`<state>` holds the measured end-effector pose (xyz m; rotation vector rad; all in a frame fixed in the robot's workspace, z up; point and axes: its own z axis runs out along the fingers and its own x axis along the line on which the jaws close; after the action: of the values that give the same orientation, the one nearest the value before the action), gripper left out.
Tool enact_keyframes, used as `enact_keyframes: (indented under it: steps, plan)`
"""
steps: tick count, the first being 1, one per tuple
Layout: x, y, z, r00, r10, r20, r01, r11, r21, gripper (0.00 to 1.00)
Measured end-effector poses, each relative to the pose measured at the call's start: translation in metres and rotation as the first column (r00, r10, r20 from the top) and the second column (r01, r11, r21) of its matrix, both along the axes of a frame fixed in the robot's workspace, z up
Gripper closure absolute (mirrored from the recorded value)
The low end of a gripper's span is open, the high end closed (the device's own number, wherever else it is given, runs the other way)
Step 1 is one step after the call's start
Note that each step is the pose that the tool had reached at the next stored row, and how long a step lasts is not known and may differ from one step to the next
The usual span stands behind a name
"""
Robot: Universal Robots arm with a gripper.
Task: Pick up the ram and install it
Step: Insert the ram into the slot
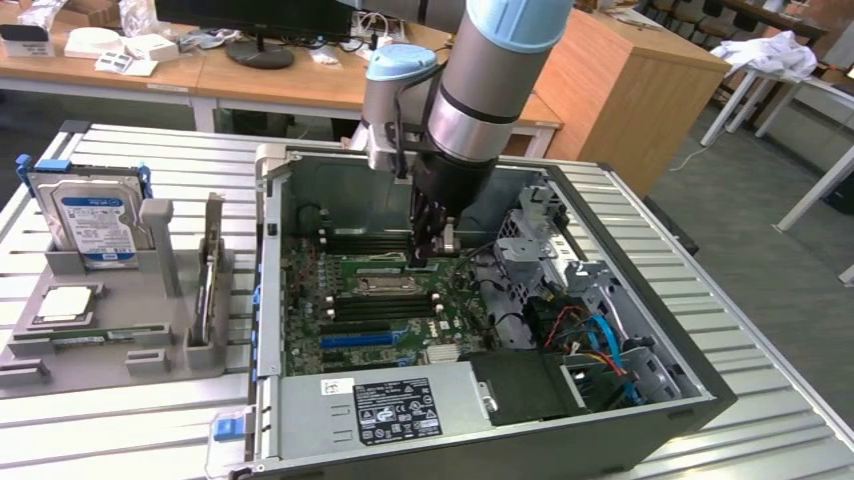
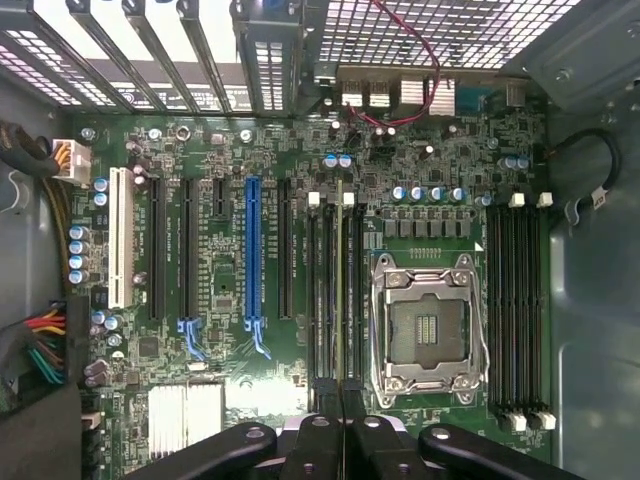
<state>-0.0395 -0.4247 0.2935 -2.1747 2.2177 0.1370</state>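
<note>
Nearest me, the power supply (image 1: 387,400) fills the front corner of the open case (image 1: 694,395), its black label facing up. Beside it, toward the exterior view's right, orange and blue cables (image 1: 603,345) coil inside the case. Behind them the motherboard (image 1: 334,325) lies flat on the case floor, carrying a blue slot (image 1: 358,340), banks of dark slots and the socket (image 1: 380,287).

My end effector (image 1: 430,255) hangs inside the case over the board. From the wrist I see its fingers (image 2: 325,430) pinched almost shut on the ram (image 2: 340,290). The ram stands on edge, in line with the dark slots between the blue slot and the socket, just beside the socket. Whether it is seated in a slot I cannot tell.

On the table (image 1: 120,430), to the exterior view's left of the case, a grey tray (image 1: 160,340) holds a hard drive (image 1: 96,225) upright in its far stand. A silver square chip (image 1: 64,305) lies flat in a recess nearer me.

Farthest back, a second table (image 1: 267,85) carries a monitor foot (image 1: 260,52) and small white boxes (image 1: 127,45).
</note>
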Motion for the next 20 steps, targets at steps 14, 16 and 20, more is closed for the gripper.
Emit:
enact_keyframes:
  steps: [14, 16, 20]
  plan:
    - [0.0036, -0.0021, -0.0001, 1.0000, 0.000, 0.0001, 0.000, 1.0000, 0.0002, 0.89]
    - [0.0036, -0.0033, -0.0001, 1.0000, 0.000, 0.0001, 0.000, 1.0000, 0.0002, 0.89]
    - [0.0035, -0.0045, -0.0001, 1.0000, 0.000, 0.0001, 0.000, 1.0000, 0.0002, 0.89]
